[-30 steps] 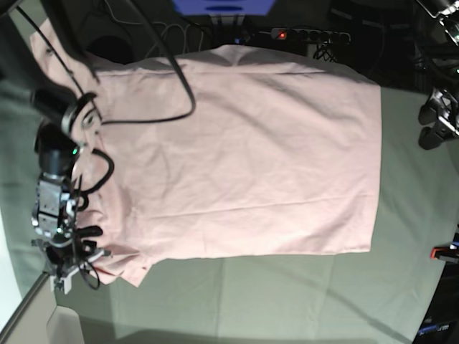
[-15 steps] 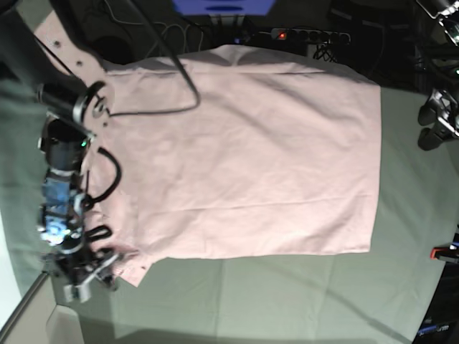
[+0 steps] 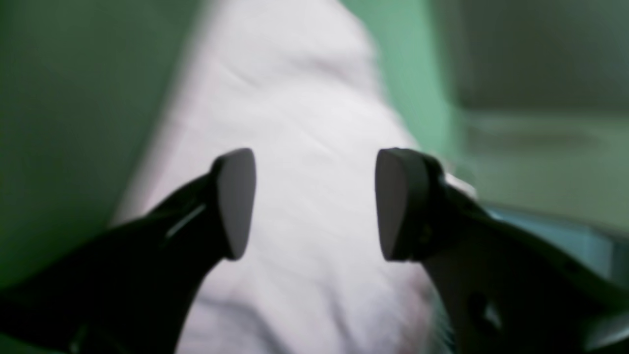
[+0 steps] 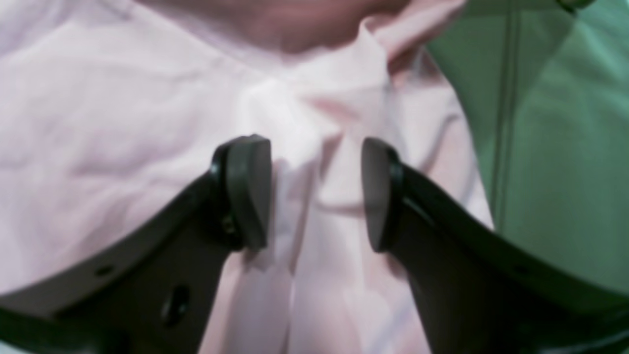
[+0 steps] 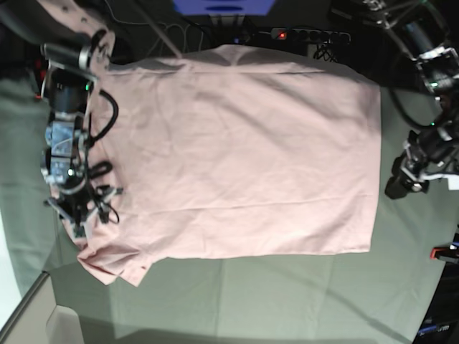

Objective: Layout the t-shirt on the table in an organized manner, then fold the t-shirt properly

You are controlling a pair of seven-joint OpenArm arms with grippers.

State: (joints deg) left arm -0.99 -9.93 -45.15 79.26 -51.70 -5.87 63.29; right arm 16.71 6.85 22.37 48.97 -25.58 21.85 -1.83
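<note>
Base view shows the t-shirt (image 5: 251, 158) lying spread flat on the worktop (image 5: 287, 301), plain pink side up, with its hem toward the right of the picture and the collar end toward the left. One sleeve (image 5: 115, 261) at the lower left is bunched and a little folded. The right gripper (image 5: 86, 211) is over the left edge of the shirt, just above this sleeve. In the right wrist view its jaws stand apart with creased pink cloth seen between and below them; I cannot tell if they touch the cloth, and nothing is pinched. The left gripper (image 5: 405, 179) is at the right side, just beside the hem. In the left wrist view, which is blurred, its jaws are wide apart and hold nothing, with pink cloth below them
</note>
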